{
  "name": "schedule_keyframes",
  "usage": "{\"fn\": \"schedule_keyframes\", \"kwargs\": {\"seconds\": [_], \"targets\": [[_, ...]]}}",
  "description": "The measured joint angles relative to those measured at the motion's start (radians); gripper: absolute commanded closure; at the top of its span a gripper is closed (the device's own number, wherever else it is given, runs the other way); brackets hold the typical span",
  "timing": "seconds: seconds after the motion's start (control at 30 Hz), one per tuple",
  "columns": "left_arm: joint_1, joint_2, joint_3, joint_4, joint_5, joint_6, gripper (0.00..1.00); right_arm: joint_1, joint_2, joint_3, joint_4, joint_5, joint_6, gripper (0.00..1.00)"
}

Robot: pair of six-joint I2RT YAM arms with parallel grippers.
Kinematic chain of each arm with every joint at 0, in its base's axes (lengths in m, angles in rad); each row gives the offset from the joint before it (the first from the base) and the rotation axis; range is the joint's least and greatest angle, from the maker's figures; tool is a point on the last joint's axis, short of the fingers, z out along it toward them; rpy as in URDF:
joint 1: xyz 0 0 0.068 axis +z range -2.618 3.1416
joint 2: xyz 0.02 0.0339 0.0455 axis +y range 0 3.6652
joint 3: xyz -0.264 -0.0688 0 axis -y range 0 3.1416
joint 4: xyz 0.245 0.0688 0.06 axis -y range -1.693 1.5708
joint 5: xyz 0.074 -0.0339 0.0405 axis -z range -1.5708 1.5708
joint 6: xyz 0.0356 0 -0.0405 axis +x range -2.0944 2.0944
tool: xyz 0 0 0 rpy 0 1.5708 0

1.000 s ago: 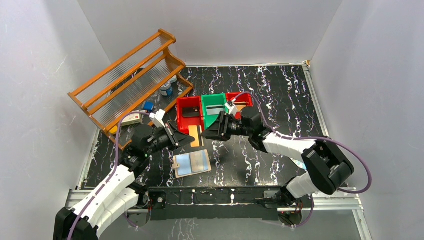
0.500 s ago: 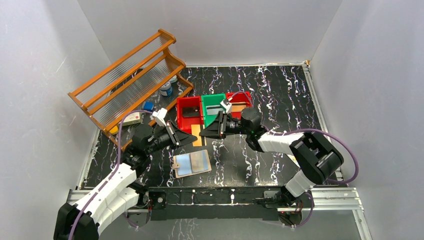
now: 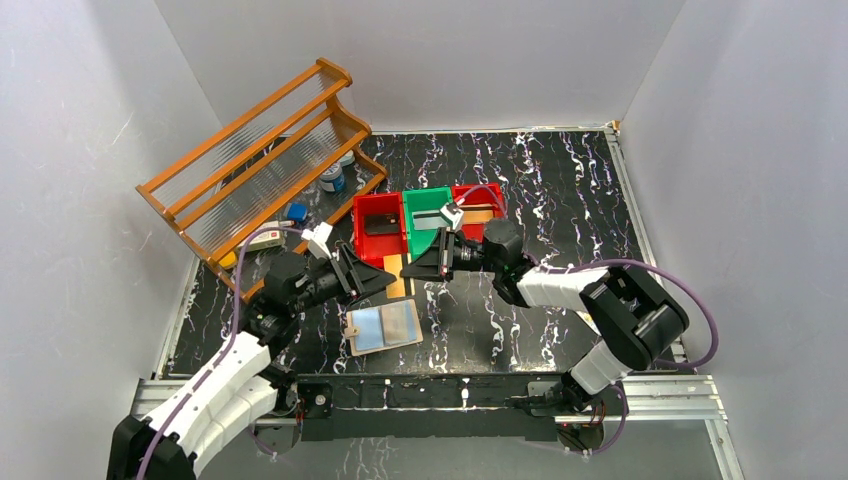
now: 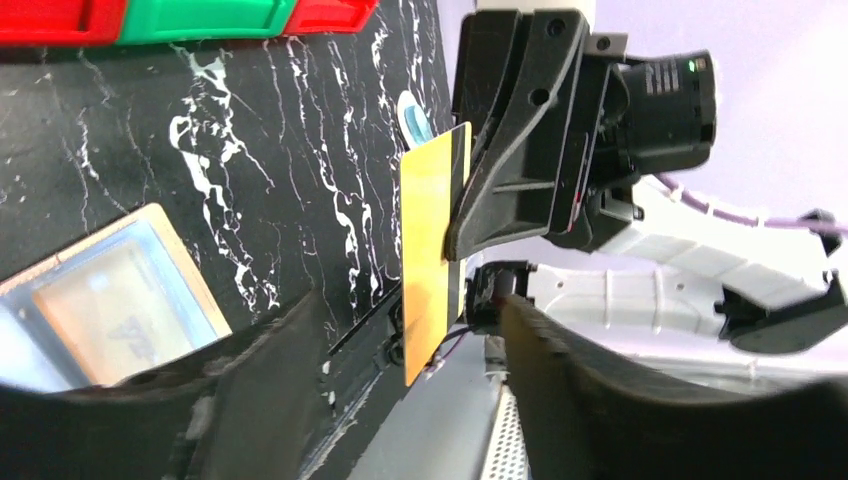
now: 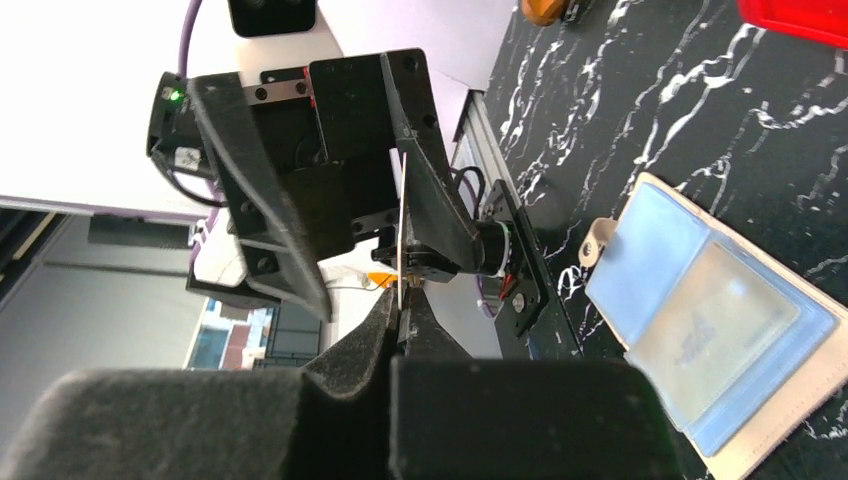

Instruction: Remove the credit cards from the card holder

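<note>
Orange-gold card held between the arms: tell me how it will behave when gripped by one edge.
The thin orange-gold plastic card is probably stiff: pinched near one edge by the right end effector, it stands flat with no sag showing. Seen edge-on it is very thin, so likely light. Its smooth face may slip or pivot in so small a pinch.

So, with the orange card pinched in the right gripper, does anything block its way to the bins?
Nothing visible does. The right gripper is shut on the orange card. The left gripper is open, with a finger on each side of the card and neither clamping it. The bins sit just behind both grippers.
</note>
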Motion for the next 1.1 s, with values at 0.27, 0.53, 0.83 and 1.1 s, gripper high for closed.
{"fn": "schedule_keyframes", "kwargs": {"seconds": [0.27, 0.53, 0.83, 1.1], "targets": [[0.0, -0.027, 0.084, -0.249, -0.102, 0.114, 0.03, 0.0, -0.122, 0.074, -0.427, 0.154, -0.23, 1.0], [0.0, -0.039, 0.211, -0.509, -0.261, 0.266, 0.02, 0.0, -0.251, 0.248, -0.879, 0.511, -0.516, 1.0], [0.0, -0.018, 0.347, -0.692, -0.481, 0.457, 0.02, -0.003, -0.292, 0.322, -1.108, 0.913, -0.889, 1.0], [0.0, -0.007, 0.345, -0.729, -0.558, 0.599, 0.02, -0.036, -0.187, 0.445, -1.215, 1.038, -1.213, 1.0]]}}
